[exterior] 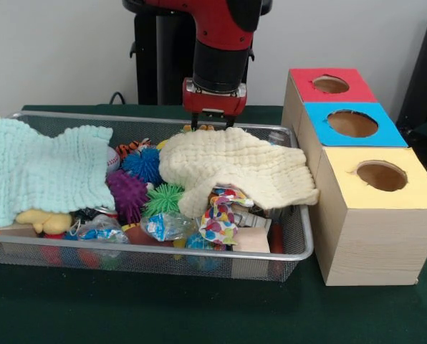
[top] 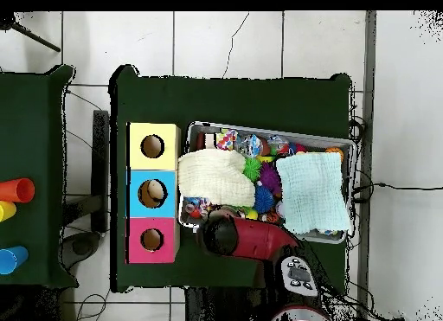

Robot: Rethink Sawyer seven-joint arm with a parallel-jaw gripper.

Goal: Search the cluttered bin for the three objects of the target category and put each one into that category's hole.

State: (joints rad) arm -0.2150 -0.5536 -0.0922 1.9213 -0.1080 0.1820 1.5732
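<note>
The gripper [exterior: 213,123] hangs over the bin's [exterior: 163,249] far rim; its fingers are apart. A striped toy [exterior: 131,149] lies mid-bin between two cloths. The red hole [exterior: 331,84] is beside the bin, unobstructed.
</note>
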